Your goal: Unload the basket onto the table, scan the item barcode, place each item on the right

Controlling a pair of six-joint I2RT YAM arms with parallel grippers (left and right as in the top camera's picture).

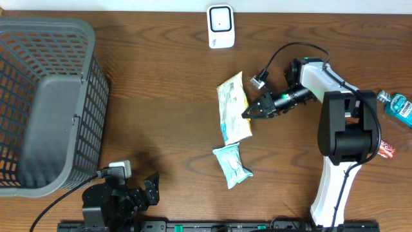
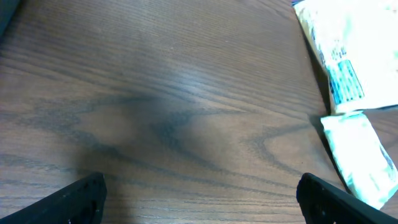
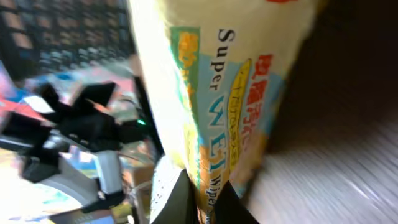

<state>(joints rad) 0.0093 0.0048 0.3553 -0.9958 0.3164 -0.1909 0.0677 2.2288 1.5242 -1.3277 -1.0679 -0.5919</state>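
Overhead shows your right pincer (image 1: 248, 113) clamped on the right-hand edge of the long wipes packet (image 1: 232, 100), which lies lengthwise near the middle of the worktop (image 1: 154, 77). The white scanner (image 1: 220, 26) stands at the far edge, well apart from it. The right wrist view confirms the grip: both fingertips (image 3: 185, 200) are pinched together on a thin bit of wrapper, with printed lettering running up from them. I judge this hold to be shallow, so lift slowly and let the packet hang before you swing it, or it may slip or fold. No barcode shows in any view, so expect to turn the packet until the code faces the scanner window, then hold it steady there. Your left pincer (image 2: 202, 196) hangs low near the front edge with its fingers wide apart, holding nothing. A smaller packet (image 1: 232, 166) lies just beside the long one's near end; avoid dragging it along. The dark wood is flat and smooth. A mesh basket (image 1: 96, 96) fills the left side, and a blue bottle (image 1: 398, 106) lies at the right edge.
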